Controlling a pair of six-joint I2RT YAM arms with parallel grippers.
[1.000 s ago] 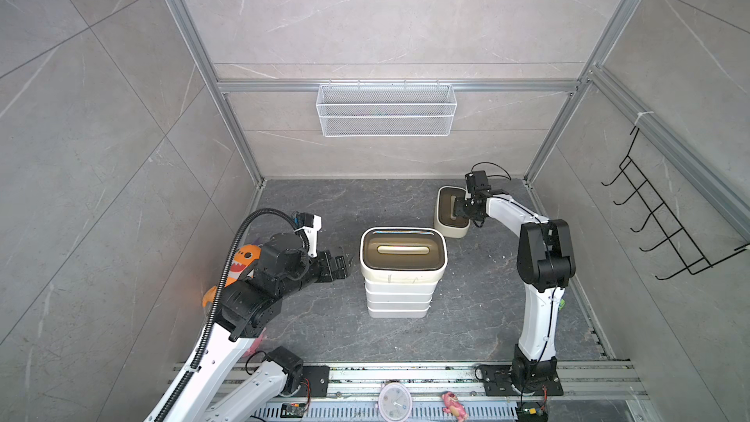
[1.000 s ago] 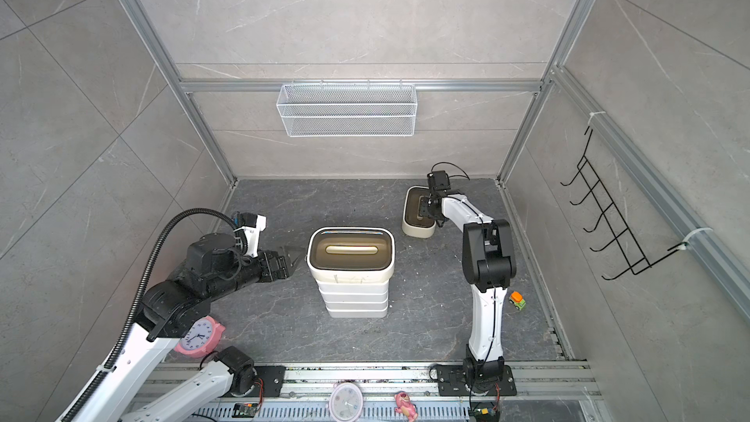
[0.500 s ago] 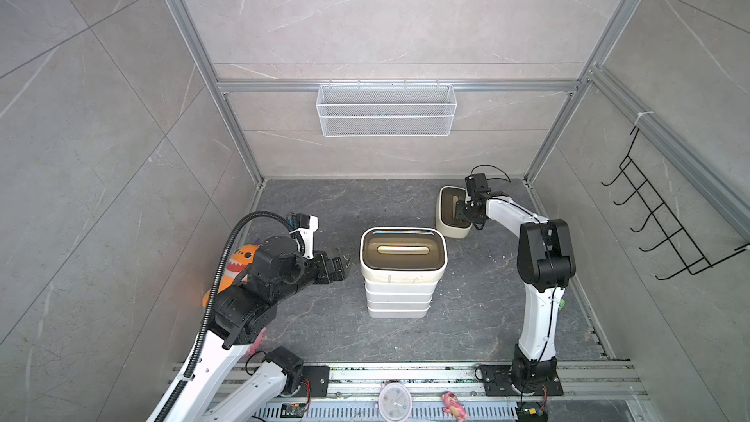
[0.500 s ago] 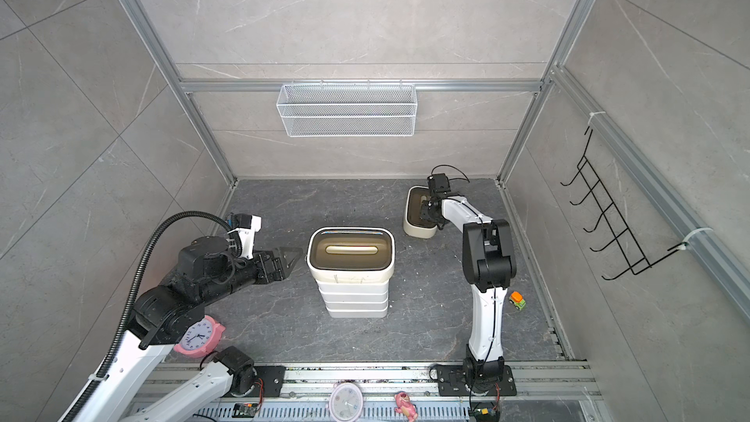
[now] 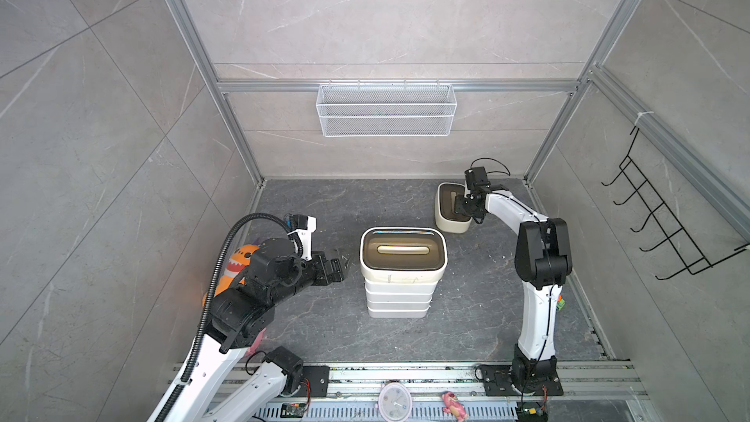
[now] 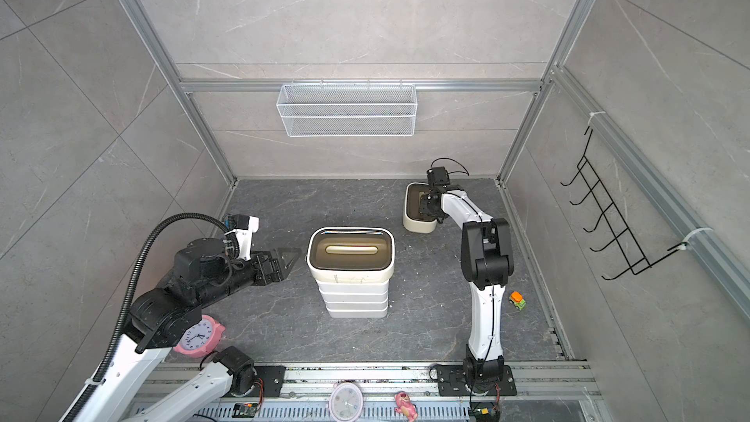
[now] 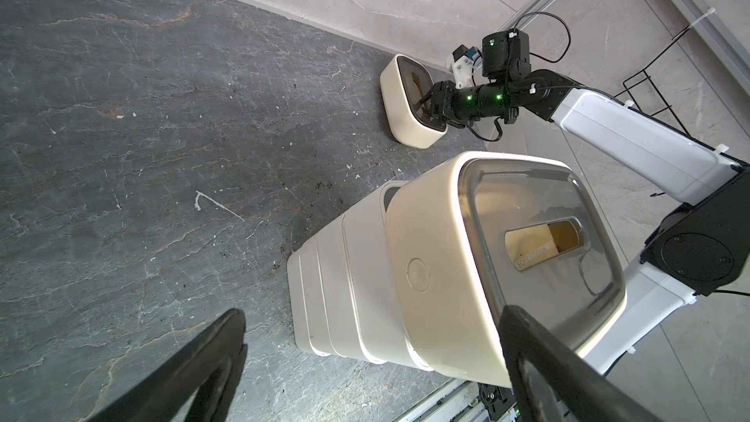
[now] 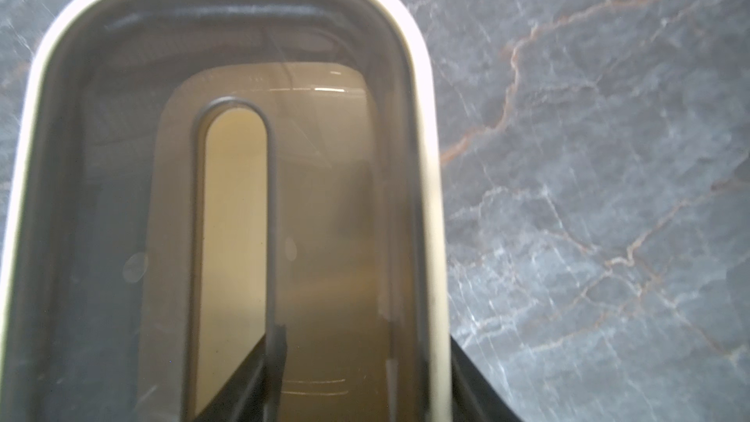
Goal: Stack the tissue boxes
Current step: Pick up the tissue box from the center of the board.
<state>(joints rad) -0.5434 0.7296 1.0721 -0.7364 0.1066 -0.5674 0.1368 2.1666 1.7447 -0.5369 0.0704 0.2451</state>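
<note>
Just beside the stack [image 5: 397, 298], on the left arm's side, the left fingers [image 6: 288, 258] hang wide apart with nothing in them, and they've barely budged over the last second. The stack hasn't changed either. The top box [image 5: 403, 251], cream with a dark brown lid, sits on the white ones and looks square enough to me.

The actual news is behind the stack, over on the right arm's side, where the loose box [image 5: 446, 223] (the other cream one) sits on the desk [image 5: 324, 205]. The right fingers [image 8: 255, 383] are closing in on it. In the wrist view one finger is down at the lid slot and the other is at the outside of the long wall, so they look about to clamp on that strip. It hasn't lifted yet.

My read is that the grab's almost made and this looks like the last box to go. What's left after that is carrying it over and setting it on the stack, which is tall enough that a crooked drop could tip it.

As for the room, in front of the stack runs the rail [image 6: 365, 373] with a pale clock [image 6: 346, 401] and a pink toy [image 6: 406, 404]. A pink clock [image 6: 199, 336] sits under the left arm, and there's a toy car [image 6: 517, 301] past the right arm. The desk is dark grey, stone-look, with pale specks. Far behind the stack a wire basket [image 5: 385, 111] hangs on the tiled back wall [image 5: 385, 14].
</note>
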